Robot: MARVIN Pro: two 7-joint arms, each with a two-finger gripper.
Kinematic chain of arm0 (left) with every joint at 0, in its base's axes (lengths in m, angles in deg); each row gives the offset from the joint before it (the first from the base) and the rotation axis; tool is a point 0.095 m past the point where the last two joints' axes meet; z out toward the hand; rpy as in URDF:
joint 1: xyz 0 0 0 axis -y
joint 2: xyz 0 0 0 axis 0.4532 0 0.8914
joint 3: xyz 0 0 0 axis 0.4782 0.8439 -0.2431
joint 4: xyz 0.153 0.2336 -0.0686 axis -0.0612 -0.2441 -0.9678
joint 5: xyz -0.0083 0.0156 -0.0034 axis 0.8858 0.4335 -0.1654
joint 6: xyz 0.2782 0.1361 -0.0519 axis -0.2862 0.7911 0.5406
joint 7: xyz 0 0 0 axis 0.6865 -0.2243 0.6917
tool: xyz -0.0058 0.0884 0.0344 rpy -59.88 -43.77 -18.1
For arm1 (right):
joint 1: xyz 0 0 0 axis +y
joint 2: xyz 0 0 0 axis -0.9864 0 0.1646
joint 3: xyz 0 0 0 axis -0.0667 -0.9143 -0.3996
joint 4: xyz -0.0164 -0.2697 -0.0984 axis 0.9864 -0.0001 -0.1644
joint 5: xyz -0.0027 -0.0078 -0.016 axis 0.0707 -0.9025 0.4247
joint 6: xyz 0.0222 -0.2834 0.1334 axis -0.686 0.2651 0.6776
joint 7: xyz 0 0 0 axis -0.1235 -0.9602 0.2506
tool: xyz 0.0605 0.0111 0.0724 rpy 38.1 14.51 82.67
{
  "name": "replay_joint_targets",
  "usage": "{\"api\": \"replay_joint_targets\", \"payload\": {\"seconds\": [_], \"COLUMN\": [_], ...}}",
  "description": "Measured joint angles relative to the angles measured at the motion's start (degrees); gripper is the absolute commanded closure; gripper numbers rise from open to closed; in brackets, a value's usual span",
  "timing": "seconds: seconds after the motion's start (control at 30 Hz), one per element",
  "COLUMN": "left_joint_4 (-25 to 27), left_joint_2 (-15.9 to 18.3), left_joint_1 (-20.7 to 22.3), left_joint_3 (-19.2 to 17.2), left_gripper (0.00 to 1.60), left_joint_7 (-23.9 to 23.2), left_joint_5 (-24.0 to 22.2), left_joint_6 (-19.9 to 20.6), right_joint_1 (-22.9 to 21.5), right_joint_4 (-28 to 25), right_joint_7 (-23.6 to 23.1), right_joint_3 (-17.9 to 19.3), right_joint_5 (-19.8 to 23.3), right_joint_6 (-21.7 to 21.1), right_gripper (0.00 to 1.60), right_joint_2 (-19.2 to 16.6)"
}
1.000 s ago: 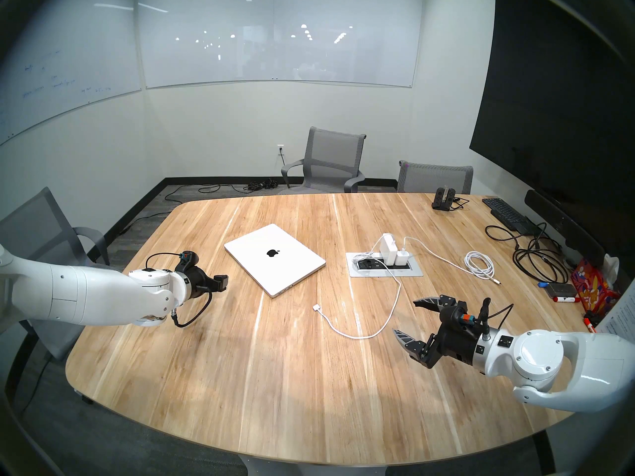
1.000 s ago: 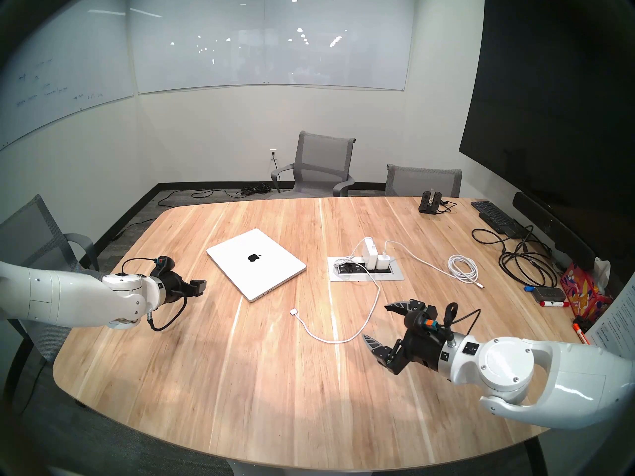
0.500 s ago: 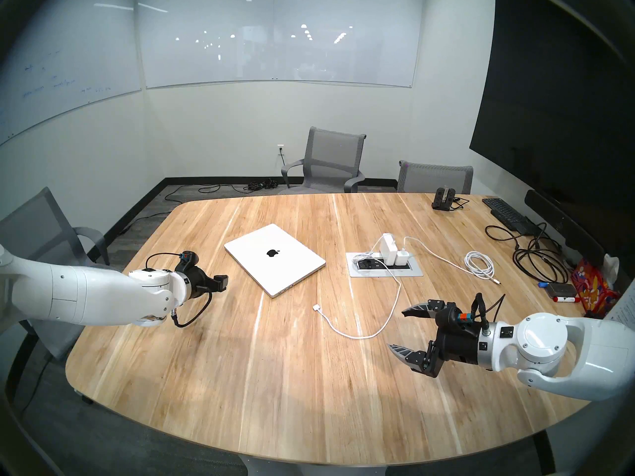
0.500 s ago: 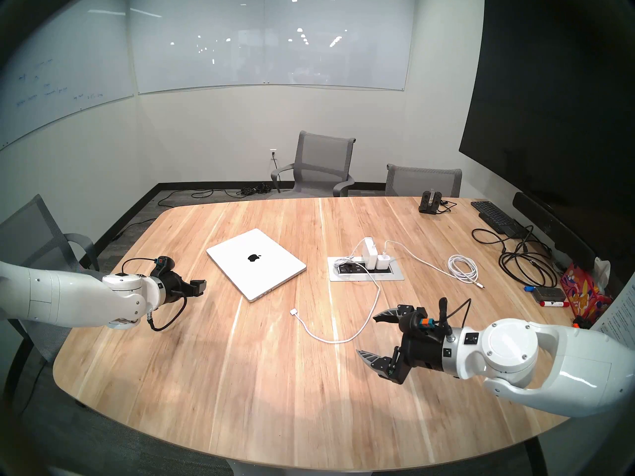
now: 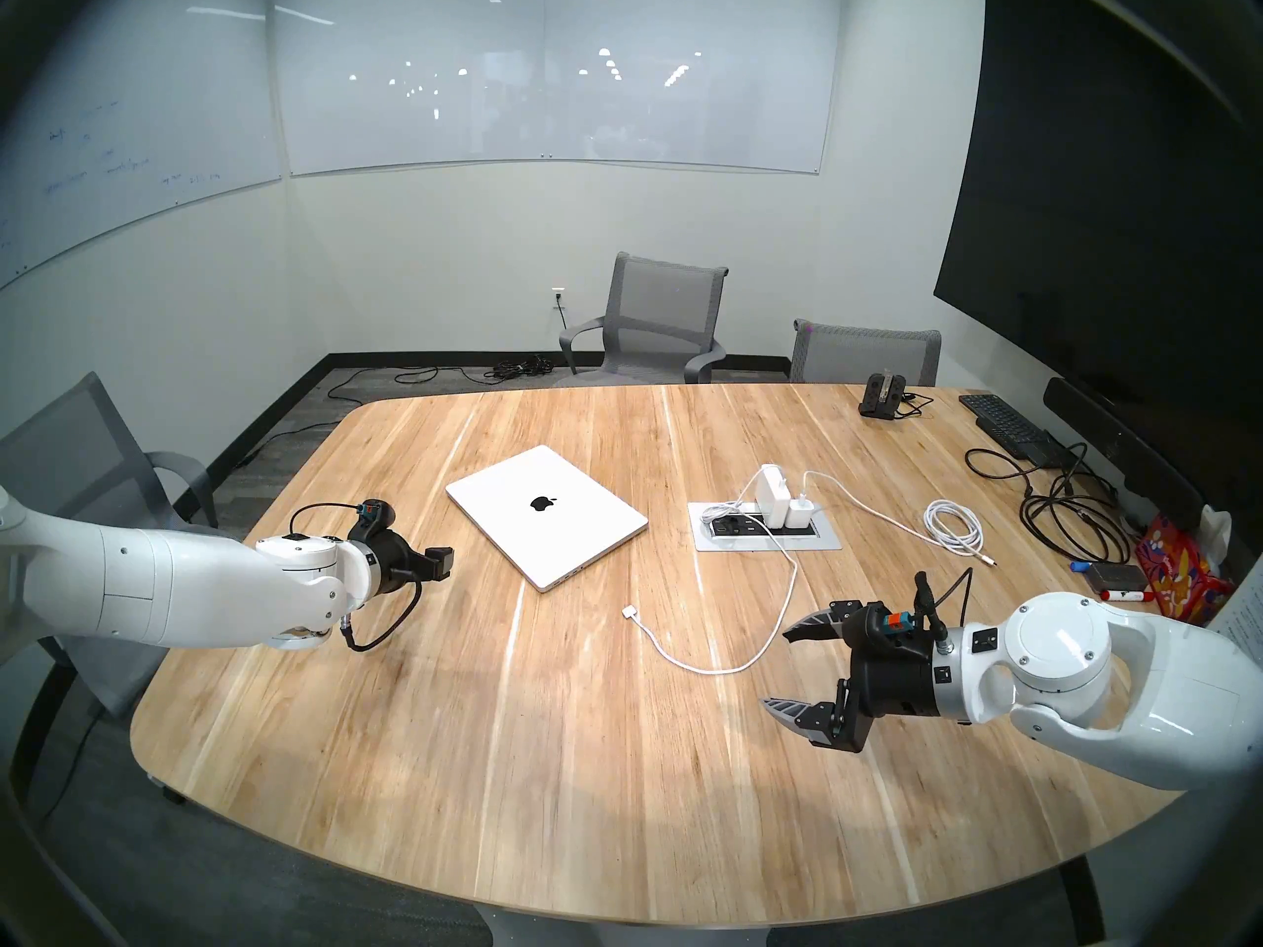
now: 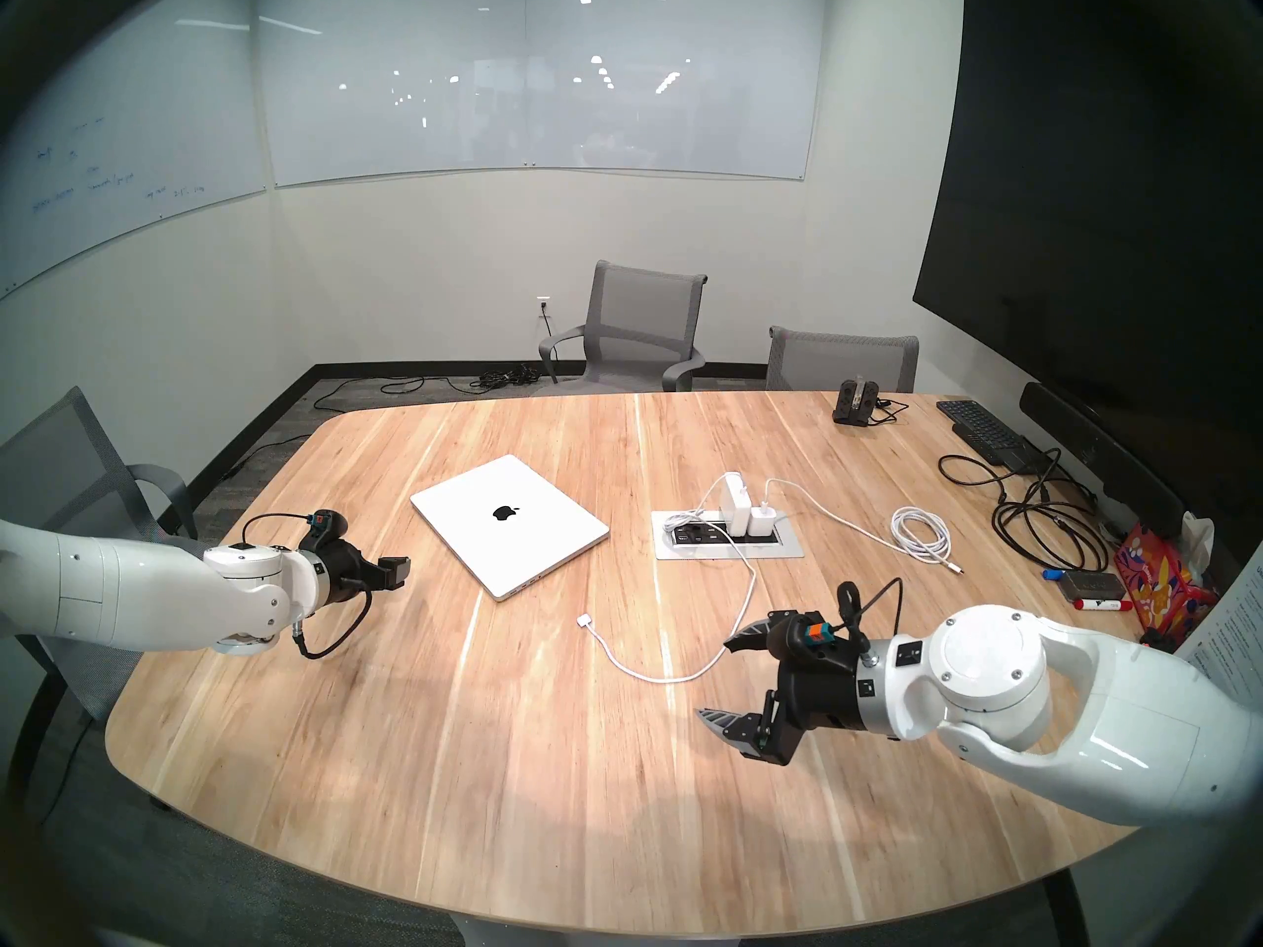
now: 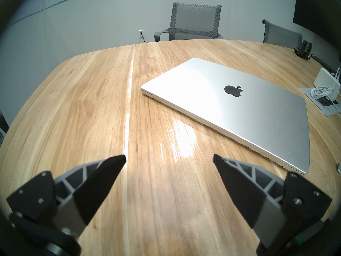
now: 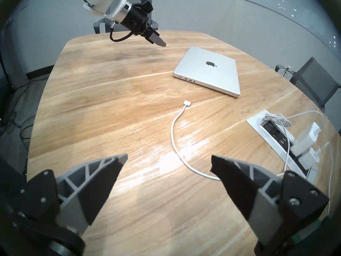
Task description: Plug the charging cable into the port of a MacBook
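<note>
Right gripper (image 8: 169,163) jaws apart, nearer arm; charging cable (image 8: 173,129) plug at 12 o'clock, pointing toward MacBook (image 8: 212,70); left gripper (image 7: 169,162) apart

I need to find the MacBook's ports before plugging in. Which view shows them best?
The right wrist view: the MacBook turns its port edge toward the camera, slots plainly visible. Both head views show that edge only small and oblique. The left wrist view shows the lid and a plain edge, no ports.

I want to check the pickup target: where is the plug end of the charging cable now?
In the head view, the charging cable's plug lies flat on the wooden table, just off the MacBook corner nearest the robot, left of the open right claw, untouched.
</note>
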Motion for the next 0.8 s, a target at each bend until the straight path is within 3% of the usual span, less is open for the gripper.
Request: {"api": "replay_joint_targets", "payload": {"seconds": [0.33,0.8], "left_joint_4": [0.0,0.0], "left_joint_2": [0.0,0.0], "left_joint_1": [0.0,0.0], "left_joint_3": [0.0,0.0], "left_gripper": [0.00,0.00], "left_joint_7": [0.0,0.0], "left_joint_5": [0.0,0.0], "left_joint_6": [0.0,0.0], "right_joint_1": [-5.9,-13.4], "right_joint_4": [0.9,6.0], "right_joint_7": [-1.9,-3.7], "right_joint_3": [-5.0,-10.1], "right_joint_5": [-5.0,-11.4], "right_joint_6": [-6.7,-14.0], "right_gripper": [0.00,0.00], "right_joint_2": [6.8,16.0]}}
